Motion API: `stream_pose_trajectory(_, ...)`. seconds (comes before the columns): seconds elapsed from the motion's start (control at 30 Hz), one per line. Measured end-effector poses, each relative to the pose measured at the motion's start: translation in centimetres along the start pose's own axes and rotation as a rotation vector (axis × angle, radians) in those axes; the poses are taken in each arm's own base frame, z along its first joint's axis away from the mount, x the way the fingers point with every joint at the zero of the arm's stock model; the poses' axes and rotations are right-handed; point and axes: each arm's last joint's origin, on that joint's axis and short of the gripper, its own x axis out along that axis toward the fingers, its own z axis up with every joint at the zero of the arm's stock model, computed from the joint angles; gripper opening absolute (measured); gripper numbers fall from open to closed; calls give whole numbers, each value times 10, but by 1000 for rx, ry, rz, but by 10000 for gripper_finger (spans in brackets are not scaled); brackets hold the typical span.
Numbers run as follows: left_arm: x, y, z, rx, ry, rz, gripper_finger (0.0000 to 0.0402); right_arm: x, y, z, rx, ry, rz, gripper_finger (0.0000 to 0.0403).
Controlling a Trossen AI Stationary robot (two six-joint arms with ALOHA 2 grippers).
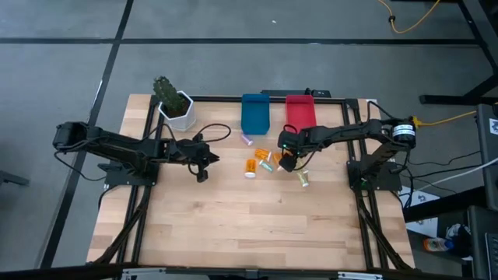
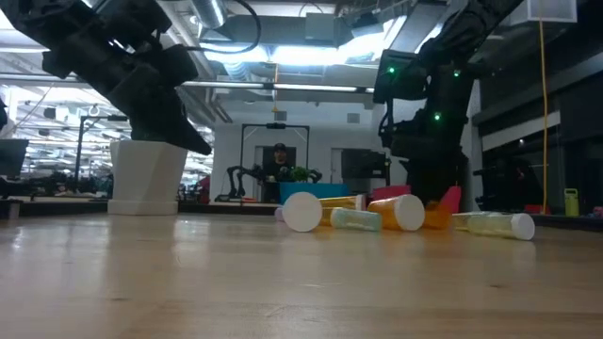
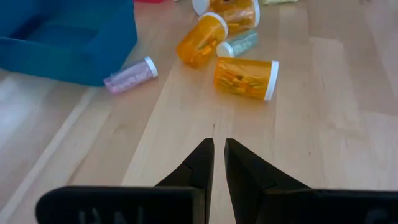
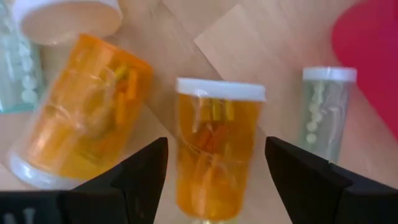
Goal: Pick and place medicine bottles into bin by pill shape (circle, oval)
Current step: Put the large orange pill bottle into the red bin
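Observation:
Several medicine bottles lie on their sides in a cluster mid-table. They include orange ones with white caps [image 1: 250, 167], a pale teal vial [image 1: 265, 166], a yellowish vial [image 1: 302, 179] and a purple vial [image 1: 247, 141] beside the blue bin [image 1: 254, 113]. The red bin [image 1: 299, 111] stands next to the blue one. My right gripper [image 1: 285, 162] is open over the cluster. In the right wrist view its fingers [image 4: 146, 171] stand on either side of an orange bottle [image 4: 214, 155] without touching it. My left gripper [image 3: 219, 155] is shut and empty, left of the cluster.
A white plant pot [image 1: 179, 109] with a cactus stands at the far left of the table. A second orange bottle [image 4: 87, 118] and a pale vial [image 4: 326, 112] lie close on either side of the straddled one. The near half of the table [image 1: 249, 225] is bare wood.

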Motion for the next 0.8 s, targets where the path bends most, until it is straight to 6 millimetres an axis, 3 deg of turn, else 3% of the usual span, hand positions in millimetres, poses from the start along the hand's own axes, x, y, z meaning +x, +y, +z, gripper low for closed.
stream_pose_trajectory(0.37,0,0,0,1,0,-1,35,1,0,0,5,-2,-2,262)
stream_pose_trajectory(0.8,0,0,0,1,0,-1,35,4,0,-1,-30,15,-7,172)
